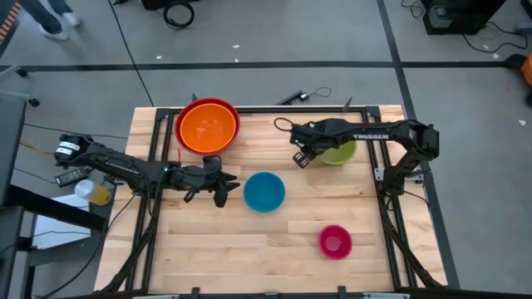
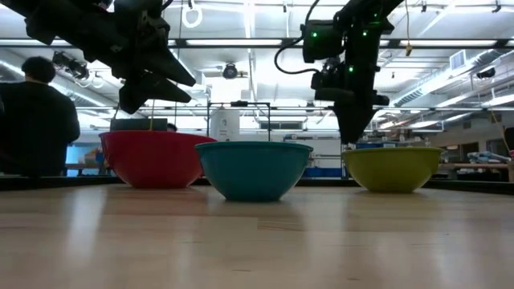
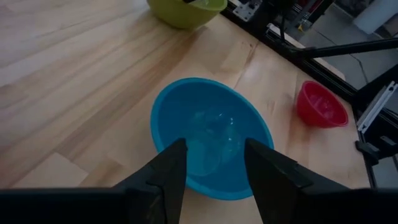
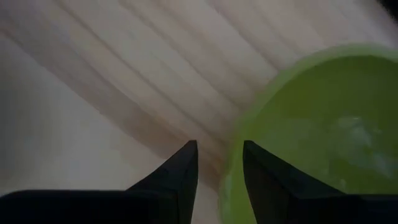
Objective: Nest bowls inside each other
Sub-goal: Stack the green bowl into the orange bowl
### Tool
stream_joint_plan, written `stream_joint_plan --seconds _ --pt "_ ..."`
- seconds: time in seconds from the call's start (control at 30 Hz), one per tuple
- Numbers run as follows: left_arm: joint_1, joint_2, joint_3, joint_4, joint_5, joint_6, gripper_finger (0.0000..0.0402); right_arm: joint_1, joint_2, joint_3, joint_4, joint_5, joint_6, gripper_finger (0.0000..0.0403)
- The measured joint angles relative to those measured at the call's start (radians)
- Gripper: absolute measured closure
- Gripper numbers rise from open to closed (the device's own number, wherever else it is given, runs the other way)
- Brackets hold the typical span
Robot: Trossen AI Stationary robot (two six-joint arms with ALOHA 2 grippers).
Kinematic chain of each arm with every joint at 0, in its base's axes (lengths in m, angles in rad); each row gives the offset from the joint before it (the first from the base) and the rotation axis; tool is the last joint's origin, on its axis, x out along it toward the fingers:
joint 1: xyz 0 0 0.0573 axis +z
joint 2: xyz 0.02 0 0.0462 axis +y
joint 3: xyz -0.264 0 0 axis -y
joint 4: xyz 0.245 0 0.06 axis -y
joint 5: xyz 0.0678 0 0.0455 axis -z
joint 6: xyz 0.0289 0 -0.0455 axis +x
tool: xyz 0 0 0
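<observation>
Glossy round plastic bowls on the slatted wood table (image 1: 199, 249): orange bowl (image 1: 207, 127) nested in the red bowl (image 1: 184, 120) far left, blue bowl (image 1: 264, 192) centre, green bowl (image 1: 341, 153) far right, pink bowl (image 1: 335, 241) near right. Left gripper (image 1: 226, 189) hangs just left of blue, fingers apart, empty. Right gripper (image 1: 301, 155) straddles green's left rim, fingers apart, not clamped.

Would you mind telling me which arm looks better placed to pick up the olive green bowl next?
The right arm, most likely. Its pincer is open at the near rim of the olive green bowl. The left pincer, also open, points at the blue bowl instead, farther from the green one.
</observation>
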Motion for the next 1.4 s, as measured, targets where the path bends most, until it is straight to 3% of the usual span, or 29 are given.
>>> stream_joint_plan --seconds 0.2,0.53,0.77,1.1,1.27,1.4 --pt "0.001 0.000 0.000 -0.002 0.000 -0.016 0.0239 -0.043 0.010 -0.046 0.006 0.054 0.061 0.0270" --pt "0.001 0.000 0.000 -0.008 0.000 -0.035 0.0239 -0.100 0.012 -0.171 0.074 -0.051 0.057 0.0278" --pt "0.016 -0.008 0.000 -0.010 0.000 -0.034 0.0239 -0.096 0.007 -0.132 0.118 -0.076 -0.045 0.0383" --pt "0.083 -0.165 0.035 -0.037 -0.015 0.045 0.0248 -0.078 0.039 0.088 0.297 -0.179 -0.143 0.0385" --pt "0.127 -0.280 0.079 -0.114 -0.046 0.105 0.0249 -0.037 0.188 0.315 0.273 -0.192 -0.261 0.0385" --pt "0.137 -0.381 0.119 -0.270 -0.139 0.116 0.0249 -0.006 0.321 0.541 0.222 -0.186 -0.371 0.0385"
